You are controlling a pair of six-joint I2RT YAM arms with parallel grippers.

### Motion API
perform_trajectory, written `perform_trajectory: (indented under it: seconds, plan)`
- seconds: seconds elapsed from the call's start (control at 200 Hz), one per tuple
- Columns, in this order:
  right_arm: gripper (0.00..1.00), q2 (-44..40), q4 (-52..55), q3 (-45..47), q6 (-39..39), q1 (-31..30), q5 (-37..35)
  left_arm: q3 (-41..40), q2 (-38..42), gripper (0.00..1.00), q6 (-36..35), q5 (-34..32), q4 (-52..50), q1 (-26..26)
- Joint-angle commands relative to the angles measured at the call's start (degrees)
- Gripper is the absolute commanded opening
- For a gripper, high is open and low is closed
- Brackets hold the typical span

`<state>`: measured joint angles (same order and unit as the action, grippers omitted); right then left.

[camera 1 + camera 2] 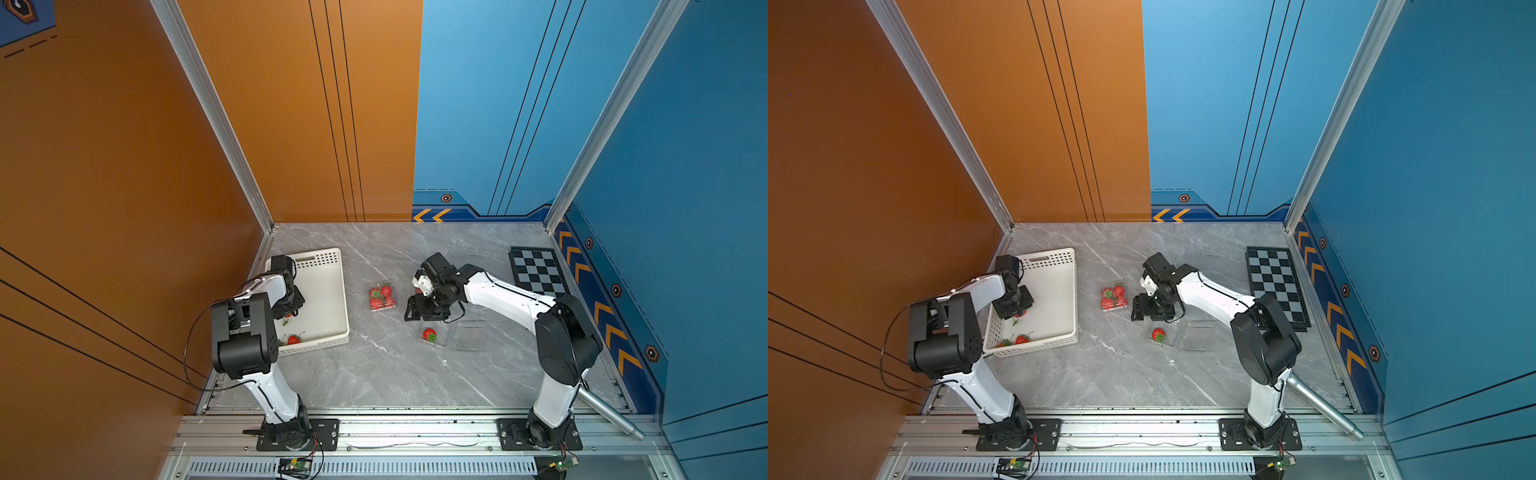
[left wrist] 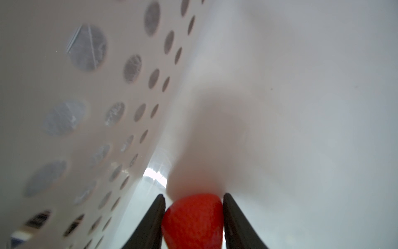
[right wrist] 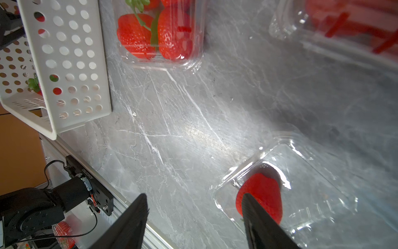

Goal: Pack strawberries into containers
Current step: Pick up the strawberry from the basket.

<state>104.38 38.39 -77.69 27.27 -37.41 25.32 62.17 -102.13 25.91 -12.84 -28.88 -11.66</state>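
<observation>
The left claw (image 2: pixel 193 196) was closed on a strawberry (image 2: pixel 192 222), fingers (image 2: pixel 233 217) pressed to both its sides, low inside the white basket (image 2: pixel 86 129) by the left edge of the worktop (image 1: pixel 374 374), likely to lift it out. The right claw (image 3: pixel 193 196) hung open and empty over the worktop, just beside an open clear box (image 3: pixel 318 194) holding one berry (image 3: pixel 262 187), probably waiting to steady it. A full box (image 1: pixel 382 297) sat mid-worktop.

Basket (image 1: pixel 324 291) left, full container (image 1: pixel 393 306) centre, open container (image 1: pixel 469 334) nearer, checkerboard (image 1: pixel 538 272) right
</observation>
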Motion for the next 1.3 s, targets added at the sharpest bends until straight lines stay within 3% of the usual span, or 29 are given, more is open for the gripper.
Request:
perform_trajectory:
  seconds: [0.0,0.185,0.616,0.876,1.291]
  plan:
    - [0.71,-2.50,-0.16,1.04,0.94,0.17,-0.54,-0.10,-1.24,0.35,0.08,1.44,-1.68,0.24]
    - [0.71,-3.32,-0.25,1.54,1.30,0.22,-0.79,-0.04,-1.21,0.24,0.21,2.88,-1.68,0.59]
    - [0.71,-4.65,-0.25,2.52,2.00,0.21,-1.41,-0.61,2.26,0.24,1.00,7.86,-2.23,0.35]
    - [0.71,-5.79,-0.25,3.86,2.43,0.73,-2.44,0.43,6.98,0.25,1.31,7.65,-5.83,1.57]
    - [0.72,-12.55,-0.16,11.09,3.80,3.61,-4.82,2.08,17.22,0.27,1.17,5.24,-13.87,8.07]
